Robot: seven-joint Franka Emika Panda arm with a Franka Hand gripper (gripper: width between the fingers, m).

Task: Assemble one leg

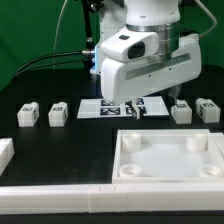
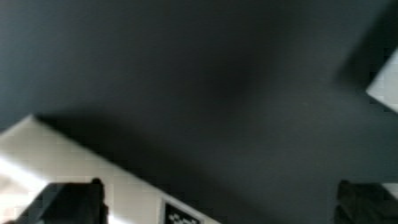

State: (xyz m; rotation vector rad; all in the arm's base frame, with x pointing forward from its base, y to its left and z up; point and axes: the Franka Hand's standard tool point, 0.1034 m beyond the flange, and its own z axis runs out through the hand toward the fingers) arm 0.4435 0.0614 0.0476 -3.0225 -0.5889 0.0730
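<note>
Robotics lab bench: black desk [image 1: 50, 85], green backdrop [image 1: 25, 30] at 10 o'clock, tagged marker board [image 1: 95, 107], white robot arm [image 1: 150, 62] at 12 o'clock.

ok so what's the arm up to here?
The Panda's gripper is open and empty, down near the marker board. No leg is picked up yet. All four sit loose in a row either side of the board, from the outer left leg to the outer right leg in the exterior view. The white panel lies nearer the camera, sockets empty.
</note>
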